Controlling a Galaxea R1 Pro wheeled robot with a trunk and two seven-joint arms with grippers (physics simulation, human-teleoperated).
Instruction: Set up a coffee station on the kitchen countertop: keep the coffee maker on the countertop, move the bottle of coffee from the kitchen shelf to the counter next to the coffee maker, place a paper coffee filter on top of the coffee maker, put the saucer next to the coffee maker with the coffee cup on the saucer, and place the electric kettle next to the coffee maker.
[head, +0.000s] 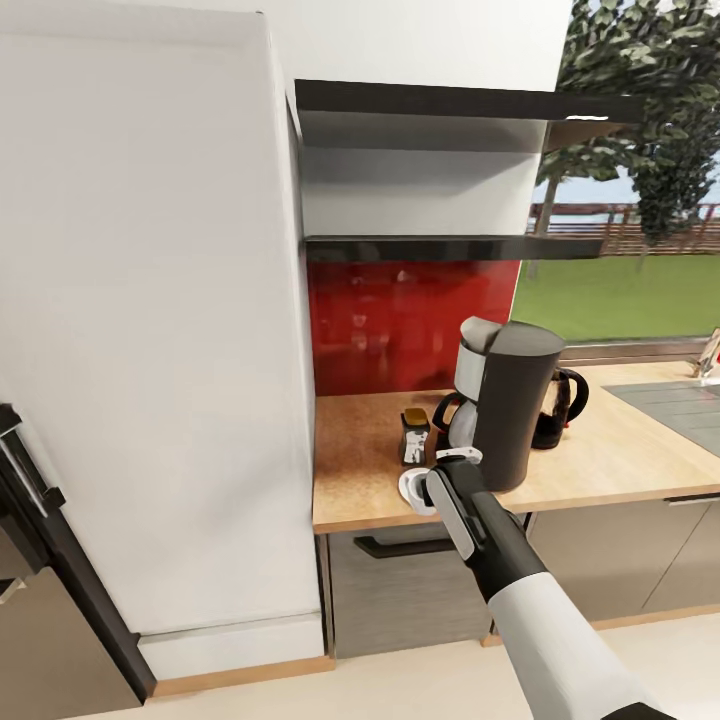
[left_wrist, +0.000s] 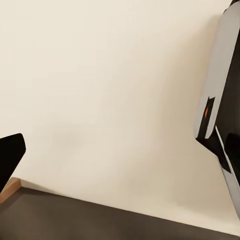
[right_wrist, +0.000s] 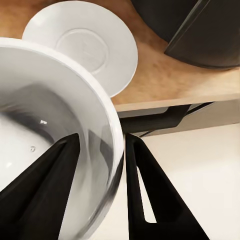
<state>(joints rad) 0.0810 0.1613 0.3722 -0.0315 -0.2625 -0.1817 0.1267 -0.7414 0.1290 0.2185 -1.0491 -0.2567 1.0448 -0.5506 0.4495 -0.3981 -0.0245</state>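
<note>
On the light wood-grain worktop (head: 620, 455), left to right: small dark-brown bottle of coffee (head: 415, 434), plain white round saucer (right_wrist: 85, 42) near the front edge, tall dark-grey coffee maker (head: 508, 400), clear-glass electric kettle (head: 560, 405) behind. Right gripper (right_wrist: 102, 170) jaws clamped across rim of small white coffee cup (right_wrist: 55, 145), above and beside saucer. Risk: off-centre release, tipping cup over edge. Left jaws: cannot tell.
</note>
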